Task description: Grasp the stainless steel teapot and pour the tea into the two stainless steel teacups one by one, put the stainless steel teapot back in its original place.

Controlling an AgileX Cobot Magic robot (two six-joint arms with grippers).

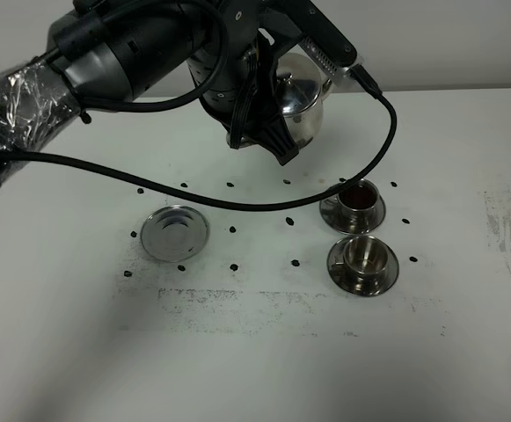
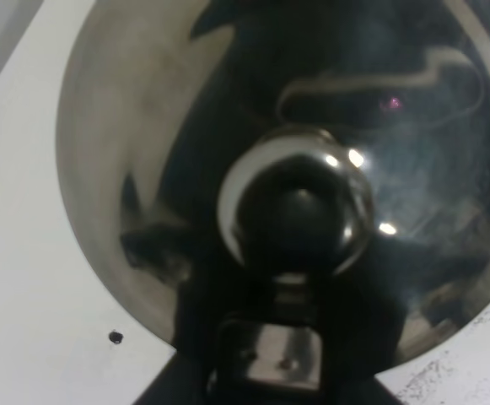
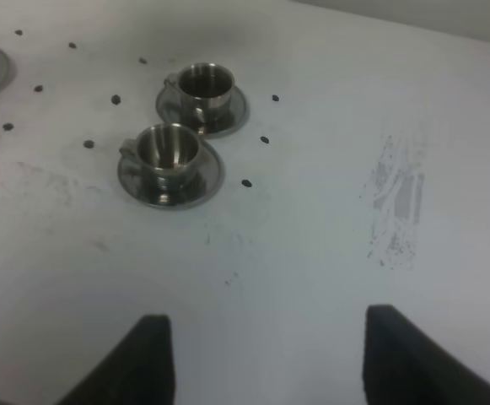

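Left end effector (image 1: 273, 139): clamped on the stainless steel teapot (image 1: 306, 110), held aloft above the tabletop (image 1: 255, 352).
Right end effector (image 3: 261, 363): fingers wide apart, gripping nothing.
Far teacup (image 1: 361, 211): front-right of the teapot, holds tea (image 1: 358, 198).
Near teacup (image 1: 362, 255): bare steel inside.
Steel disc (image 1: 175, 232): well left of both.

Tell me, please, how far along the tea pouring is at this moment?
Done: the far teacup holds dark tea. In hand: the left pincer grips the teapot, which is held away from its round disc. Left: the near teacup looks empty and needs filling, and then the teapot goes back on the bare disc.
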